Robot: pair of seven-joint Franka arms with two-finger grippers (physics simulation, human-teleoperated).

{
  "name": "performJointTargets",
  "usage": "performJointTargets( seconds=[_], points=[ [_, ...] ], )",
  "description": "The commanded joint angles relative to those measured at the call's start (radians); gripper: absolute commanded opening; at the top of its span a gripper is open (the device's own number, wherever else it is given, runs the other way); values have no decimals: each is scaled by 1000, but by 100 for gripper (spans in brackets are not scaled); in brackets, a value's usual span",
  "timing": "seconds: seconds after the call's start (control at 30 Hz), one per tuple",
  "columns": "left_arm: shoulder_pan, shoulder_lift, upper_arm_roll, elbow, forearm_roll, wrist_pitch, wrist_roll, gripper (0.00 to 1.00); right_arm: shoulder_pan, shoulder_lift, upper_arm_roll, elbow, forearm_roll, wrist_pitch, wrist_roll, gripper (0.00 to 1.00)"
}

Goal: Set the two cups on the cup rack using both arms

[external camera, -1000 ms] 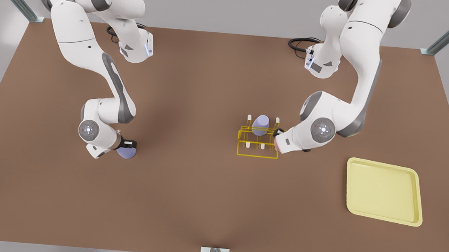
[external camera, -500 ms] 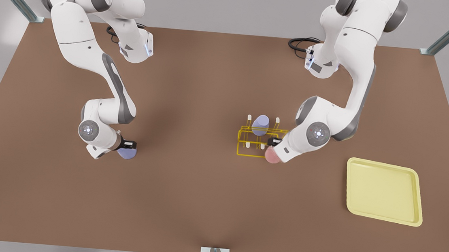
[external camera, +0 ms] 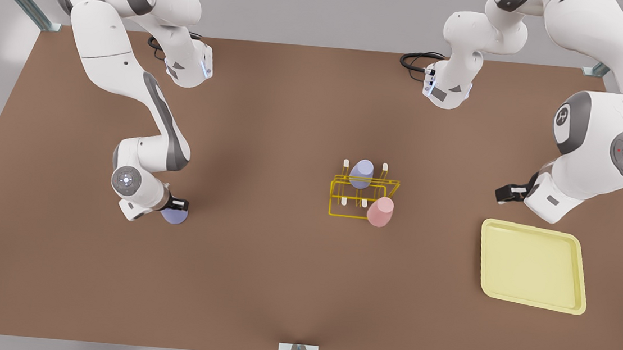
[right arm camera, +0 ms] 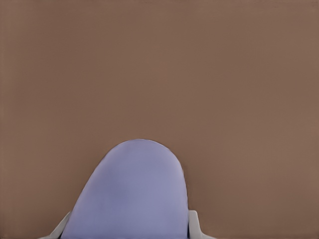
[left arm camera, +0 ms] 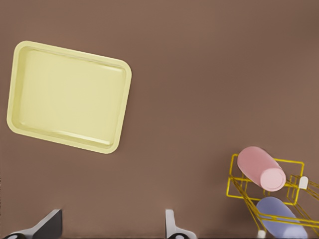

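The left claw, at the front view's right above the tray, is spread open and empty (fingertips well apart). The pink cup sits inverted on the cup rack at centre, behind it a lavender cup. Lower left, the right claw grips another lavender cup over the worktop.

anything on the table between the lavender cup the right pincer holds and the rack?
Nothing visible. The right pincer grips the lavender cup, and only bare table lies between it and the cup rack. The rack's two free near pegs face it.

Lavender cup close up, jaws pressed against both sides; brown table beyond
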Motion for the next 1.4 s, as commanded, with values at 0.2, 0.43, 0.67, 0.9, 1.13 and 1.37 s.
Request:
performJointTargets(
  seconds=[0.2, 0.43, 0.67, 0.9, 1.13, 1.37],
  points=[
    [0, 14, 0, 0, 2, -49, 135, 100, 5, -1, 114, 84, 82, -64, -173, 87],
    [2, 14, 0, 2, -1, -49, 133, 100, 8, -1, 246, 121, 81, -64, -173, 87],
    [0, 14, 0, 2, 0, -49, 132, 100, 12, 27, 368, 206, 81, -55, -212, 87],
    [5, 14, 0, 2, 0, -49, 136, 100, 80, 111, 437, 353, 81, -35, -218, 87],
    [5, 14, 2, 3, 0, -49, 135, 100, 152, 197, 479, 456, 81, 51, -218, 87],
    [6, 14, 2, 2, 0, -50, 135, 100, 175, 237, 549, 477, 81, 90, -219, 87]
  ],
)
